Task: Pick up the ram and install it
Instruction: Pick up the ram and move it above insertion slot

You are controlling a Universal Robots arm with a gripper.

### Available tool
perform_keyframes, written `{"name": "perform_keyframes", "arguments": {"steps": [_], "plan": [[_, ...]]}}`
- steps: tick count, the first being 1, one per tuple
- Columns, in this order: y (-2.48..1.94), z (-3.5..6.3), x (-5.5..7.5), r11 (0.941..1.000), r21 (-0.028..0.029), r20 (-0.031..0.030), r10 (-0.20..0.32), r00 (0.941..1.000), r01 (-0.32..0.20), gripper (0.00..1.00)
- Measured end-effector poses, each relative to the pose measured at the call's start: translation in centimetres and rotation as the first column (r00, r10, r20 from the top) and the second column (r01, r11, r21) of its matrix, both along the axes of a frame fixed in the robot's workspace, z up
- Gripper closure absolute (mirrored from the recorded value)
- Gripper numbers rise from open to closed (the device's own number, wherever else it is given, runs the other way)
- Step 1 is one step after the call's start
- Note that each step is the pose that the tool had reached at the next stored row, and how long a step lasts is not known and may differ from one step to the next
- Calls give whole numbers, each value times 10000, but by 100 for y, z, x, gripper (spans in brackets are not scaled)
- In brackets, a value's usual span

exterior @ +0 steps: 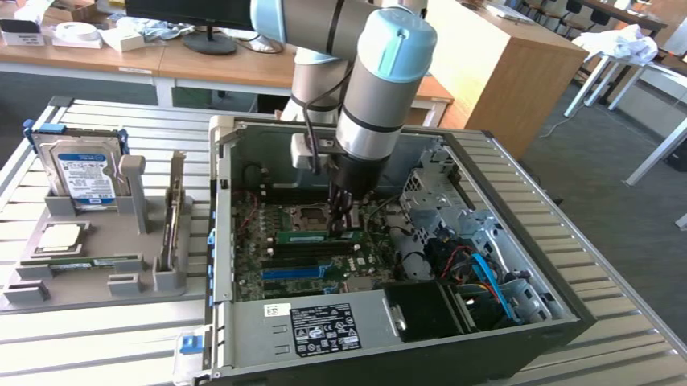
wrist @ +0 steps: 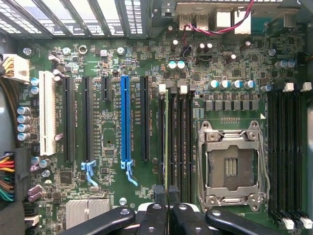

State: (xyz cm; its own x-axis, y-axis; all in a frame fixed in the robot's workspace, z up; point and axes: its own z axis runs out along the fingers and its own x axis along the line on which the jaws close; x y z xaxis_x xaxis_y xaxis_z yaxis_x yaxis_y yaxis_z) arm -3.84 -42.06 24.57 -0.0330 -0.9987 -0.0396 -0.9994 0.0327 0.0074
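One ram [exterior: 318, 236] stands on edge along a black slot mid-motherboard [exterior: 257, 241], nearer than the socket [exterior: 306, 215] and farther than the blue slot [exterior: 290, 273]. At its end on the exterior view's right, the gripper [exterior: 346, 227] has its jaws almost closed and, as I judge it, is pinching the thin top edge. Doing this well likely means keeping the stick upright and square to the slot, then pressing straight down so that both ends seat evenly. A tilt could jam one end. On the exterior view's left, a grey tray [exterior: 64, 285] holds a hard drive [exterior: 80, 173]. The open case [exterior: 548, 314] sits on a slatted metal table [exterior: 108, 121]. Wooden desks [exterior: 215, 68] and grey floor [exterior: 601, 153] lie beyond.
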Motion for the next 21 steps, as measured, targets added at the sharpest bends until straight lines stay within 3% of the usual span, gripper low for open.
{"name": "perform_keyframes", "arguments": {"steps": [21], "plan": [[27,-61,-3,10000,1,1,0,10000,0,88]]}}
